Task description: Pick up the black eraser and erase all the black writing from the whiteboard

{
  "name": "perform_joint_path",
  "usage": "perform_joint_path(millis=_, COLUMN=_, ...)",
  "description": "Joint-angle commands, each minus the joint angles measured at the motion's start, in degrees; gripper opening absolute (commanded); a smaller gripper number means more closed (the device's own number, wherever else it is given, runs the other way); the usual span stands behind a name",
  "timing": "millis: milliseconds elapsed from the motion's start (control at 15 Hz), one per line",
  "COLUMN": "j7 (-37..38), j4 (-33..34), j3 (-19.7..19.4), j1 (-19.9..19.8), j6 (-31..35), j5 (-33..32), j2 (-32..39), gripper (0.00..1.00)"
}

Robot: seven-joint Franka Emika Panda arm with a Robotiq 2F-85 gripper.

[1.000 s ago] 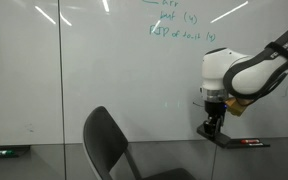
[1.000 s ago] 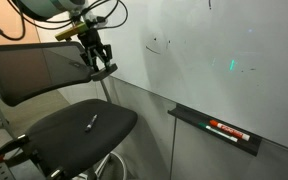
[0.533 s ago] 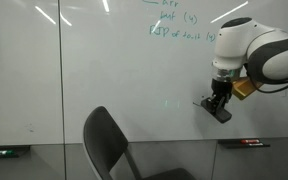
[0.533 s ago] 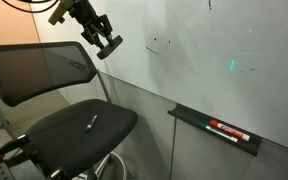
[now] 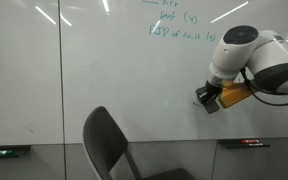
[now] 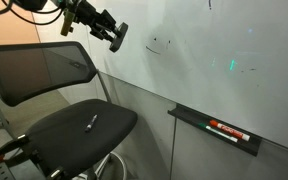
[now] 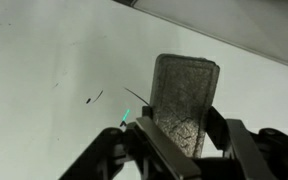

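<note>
Between the jaws the eraser (image 7: 184, 100) sits clamped tight, as the gripper (image 6: 113, 35) hovers at the board (image 6: 214, 90). The scribble (image 6: 161, 44) (a faint smile-curve) lies just beyond the jaws. Pickup's done, I'd say; next, press flat and sweep across it.

Chair (image 6: 59, 120) before whiteboard (image 6: 224, 85); eraser (image 6: 119, 36) in gripper (image 6: 114, 38), left of writing (image 6: 161, 44); marker (image 6: 227, 129) on ledge (image 6: 189, 118), right.

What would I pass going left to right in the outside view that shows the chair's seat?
chair → gripper holding the black eraser → black writing → marker
</note>
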Motion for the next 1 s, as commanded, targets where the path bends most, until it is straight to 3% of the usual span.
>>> perform_joint_path(millis=0, j7=15.6, j4=4.6, j3=0.1, j1=0.7, j6=0.4, j5=-12.0, j2=4.7, gripper=0.31)
perform_joint_path(millis=533, j7=43.6, j4=9.9, j3=-2.5, j1=0.1, j6=2.4, j5=-34.6, j2=18.1, gripper=0.31)
perform_joint_path(millis=933, j7=48.0, j4=16.4, j3=-2.0, j1=-0.5, j6=0.5, j5=-42.8, j2=23.3, gripper=0.31)
